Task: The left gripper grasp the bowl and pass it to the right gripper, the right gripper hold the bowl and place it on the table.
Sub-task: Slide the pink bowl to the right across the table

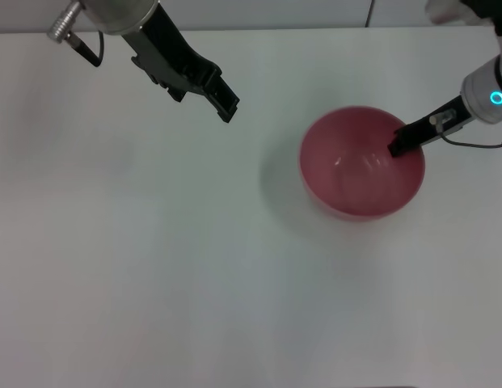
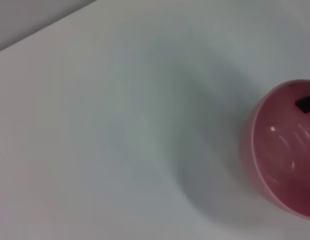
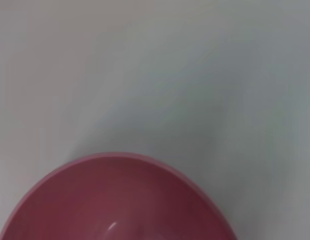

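The pink-red bowl (image 1: 360, 174) is at the right centre of the white table (image 1: 153, 259), mouth up, with a soft shadow spreading to its left. My right gripper (image 1: 396, 146) reaches in from the right and is shut on the bowl's far right rim, one black finger inside the bowl. I cannot tell whether the bowl's base touches the table. The left wrist view has the bowl (image 2: 284, 150) with that black fingertip (image 2: 305, 104) inside. The bowl's rim (image 3: 120, 190) shows in the lower part of the right wrist view. My left gripper (image 1: 226, 103) hangs at the upper left, well apart from the bowl.
The table's far edge (image 1: 315, 29) runs along the top of the head view. Nothing but bare tabletop shows to the left of the bowl.
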Controlling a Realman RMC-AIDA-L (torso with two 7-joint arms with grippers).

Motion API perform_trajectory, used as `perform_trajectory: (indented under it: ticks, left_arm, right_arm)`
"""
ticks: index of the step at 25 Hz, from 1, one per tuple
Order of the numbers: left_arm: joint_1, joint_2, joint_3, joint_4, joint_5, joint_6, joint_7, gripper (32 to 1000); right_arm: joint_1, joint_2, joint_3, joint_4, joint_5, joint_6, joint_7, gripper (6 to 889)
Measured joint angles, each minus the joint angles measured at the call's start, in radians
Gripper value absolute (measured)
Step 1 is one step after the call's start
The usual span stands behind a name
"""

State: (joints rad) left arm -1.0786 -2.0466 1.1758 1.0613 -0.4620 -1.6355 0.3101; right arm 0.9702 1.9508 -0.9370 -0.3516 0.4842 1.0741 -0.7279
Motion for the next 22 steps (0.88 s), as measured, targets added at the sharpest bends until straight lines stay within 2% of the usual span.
perform_trajectory:
  ticks: [10,22]
  left_arm:
    - [0.001,-0.0003,-0.001,0.0,-0.004,0.004,0.001,847]
    - [0.002,-0.0013,-0.001,-0.005,-0.004,0.012,0.002,847]
  right_arm:
    - [-0.011,0.005,0.001,0.047,0.004,-0.05,-0.003,27]
    - [-0.027,0.005,0.001,0.055,0.001,-0.068,-0.004,27]
